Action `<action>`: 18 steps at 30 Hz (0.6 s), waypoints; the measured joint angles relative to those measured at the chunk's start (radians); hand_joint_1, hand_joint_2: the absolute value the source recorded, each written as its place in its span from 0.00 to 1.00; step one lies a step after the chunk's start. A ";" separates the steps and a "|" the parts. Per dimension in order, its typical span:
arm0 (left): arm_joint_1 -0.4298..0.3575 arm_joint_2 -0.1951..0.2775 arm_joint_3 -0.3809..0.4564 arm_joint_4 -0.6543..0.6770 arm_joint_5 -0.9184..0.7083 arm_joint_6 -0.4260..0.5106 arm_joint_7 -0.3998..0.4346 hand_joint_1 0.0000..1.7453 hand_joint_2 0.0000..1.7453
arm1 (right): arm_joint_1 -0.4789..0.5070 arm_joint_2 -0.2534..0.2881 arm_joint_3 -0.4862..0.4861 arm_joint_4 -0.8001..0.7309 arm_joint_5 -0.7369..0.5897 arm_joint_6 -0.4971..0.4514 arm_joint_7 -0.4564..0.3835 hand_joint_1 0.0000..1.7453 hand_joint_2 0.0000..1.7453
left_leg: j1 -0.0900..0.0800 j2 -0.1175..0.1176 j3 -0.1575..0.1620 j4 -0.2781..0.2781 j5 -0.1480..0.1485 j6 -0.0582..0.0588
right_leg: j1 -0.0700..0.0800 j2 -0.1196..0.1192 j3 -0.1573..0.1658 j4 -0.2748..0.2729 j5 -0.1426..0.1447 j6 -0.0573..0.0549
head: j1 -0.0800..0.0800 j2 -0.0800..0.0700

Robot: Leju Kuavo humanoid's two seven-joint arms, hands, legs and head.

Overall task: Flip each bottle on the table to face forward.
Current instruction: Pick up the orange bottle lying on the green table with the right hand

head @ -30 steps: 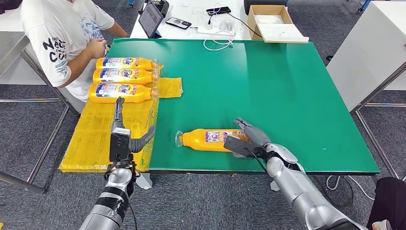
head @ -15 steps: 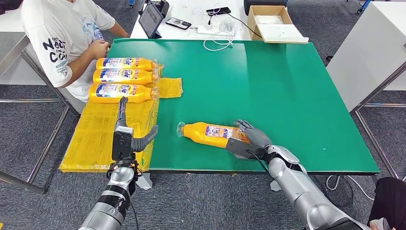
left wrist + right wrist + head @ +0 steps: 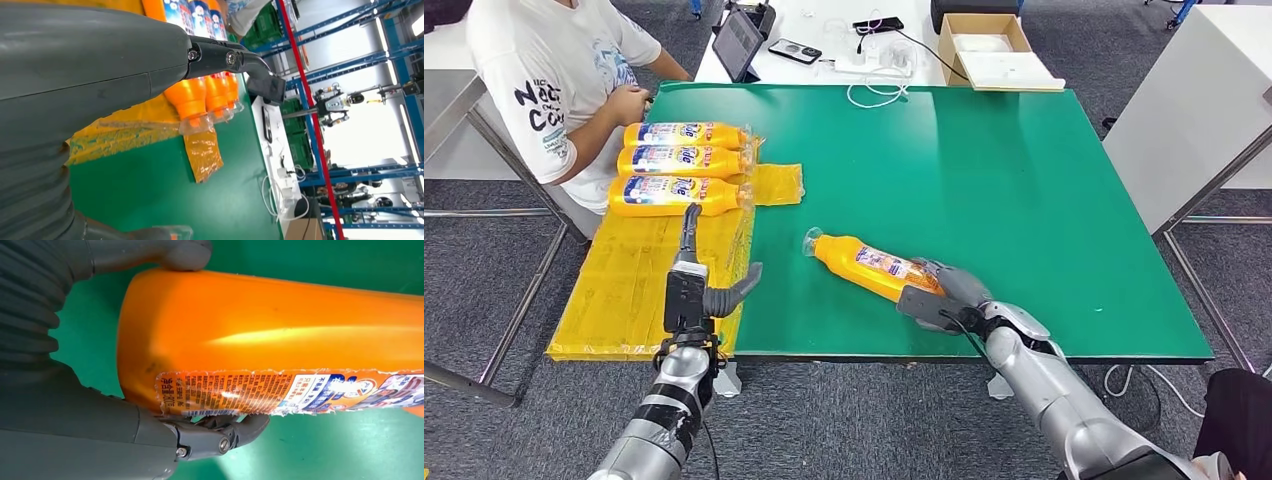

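The right hand (image 3: pixel 936 296) grips the base of the orange bottle (image 3: pixel 869 266), fingers wrapped around it, and has swung its neck away across the green table (image 3: pixel 1024 200), mid-turn; the left hand (image 3: pixel 699 285) hovers empty, fingers apart, 3 bottles (image 3: pixel 679 163) lying beyond

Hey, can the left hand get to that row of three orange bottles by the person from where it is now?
Probably yes: the left hand is open, over the yellow sheet, with nothing between it and the three bottles.
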 joint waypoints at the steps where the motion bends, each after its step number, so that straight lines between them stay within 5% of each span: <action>1: -0.001 -0.001 -0.001 0.003 0.002 -0.002 0.002 0.00 1.00 | 0.000 0.000 0.000 0.001 -0.003 0.000 0.002 1.00 1.00 | 0.000 0.000 0.000 0.000 0.000 0.000 | 0.000 0.000 0.000 0.000 0.000 0.000 | 0.000 0.000; 12: -0.008 -0.003 -0.006 0.024 0.014 -0.006 0.007 0.00 1.00 | 0.006 0.005 0.006 0.003 -0.022 -0.023 0.027 1.00 1.00 | 0.000 0.002 0.004 0.000 0.000 0.000 | 0.000 0.000 0.004 0.000 0.000 0.000 | 0.000 0.000; 18: -0.007 -0.003 -0.007 0.024 0.017 -0.007 0.021 0.00 1.00 | 0.040 0.024 -0.004 -0.013 -0.029 -0.125 0.033 1.00 1.00 | 0.000 0.001 0.005 0.000 0.000 0.000 | 0.000 0.000 0.005 0.000 0.000 0.000 | 0.000 0.000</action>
